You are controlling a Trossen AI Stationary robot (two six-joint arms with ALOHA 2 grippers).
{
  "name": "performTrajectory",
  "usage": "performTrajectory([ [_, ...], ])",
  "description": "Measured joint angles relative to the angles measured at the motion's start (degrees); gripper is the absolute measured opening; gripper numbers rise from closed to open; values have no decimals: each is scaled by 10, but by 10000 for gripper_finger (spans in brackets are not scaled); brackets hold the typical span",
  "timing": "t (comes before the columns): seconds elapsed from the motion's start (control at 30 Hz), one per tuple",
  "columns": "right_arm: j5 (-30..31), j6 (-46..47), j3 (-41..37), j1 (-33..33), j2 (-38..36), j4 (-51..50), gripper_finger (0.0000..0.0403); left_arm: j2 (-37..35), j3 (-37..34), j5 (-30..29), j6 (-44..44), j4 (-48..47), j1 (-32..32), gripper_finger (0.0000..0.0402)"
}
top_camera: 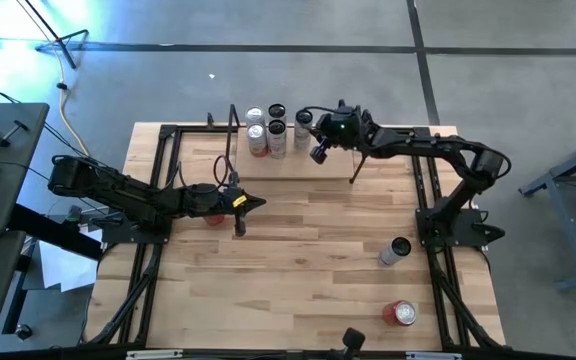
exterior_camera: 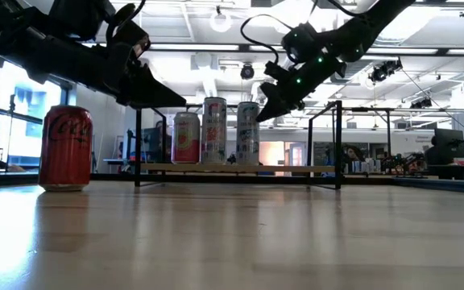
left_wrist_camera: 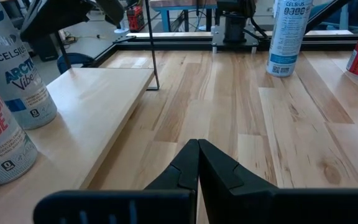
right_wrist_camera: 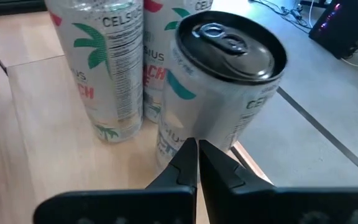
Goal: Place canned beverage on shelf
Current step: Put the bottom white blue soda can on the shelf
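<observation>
The light-wood shelf [top_camera: 308, 168] stands at the table's far side with several slim cans at its left end [top_camera: 268, 130]. My right gripper [top_camera: 318, 152] is shut and empty, its tips right beside the nearest white Celsius can [right_wrist_camera: 229, 99], which stands upright at the shelf's edge. My left gripper [top_camera: 255, 205] is shut and empty, hovering above the table just in front of the shelf's left end. A red Coca-Cola can [exterior_camera: 65, 147] stands on the table beside the left arm. My right gripper's shut fingertips [right_wrist_camera: 188, 163] stand at the lower wall of the white can [right_wrist_camera: 185, 127], coming slanting down from the table's right. I cannot tell whether they touch it. The can stands upright on the shelf.
A white Celsius can [top_camera: 396, 250] and a red can [top_camera: 403, 313] stand on the table at the near right; they also show in the left wrist view [left_wrist_camera: 288, 37]. Black rod uprights [top_camera: 233, 130] rise at the shelf's ends. Bare tabletop lies in the middle.
</observation>
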Motion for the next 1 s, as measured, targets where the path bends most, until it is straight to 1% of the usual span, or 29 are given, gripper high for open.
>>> performTrajectory([
  [0.3,-13,-10,1,-2,40,29,0,0,0,0,0,0,0,1],
  [0.67,-23,-11,1,6,44,22,0,0,0,0,0,0,0,1],
  [1.0,-8,0,1,2,83,92,0,0,0,0,-1,-2,0,0],
])
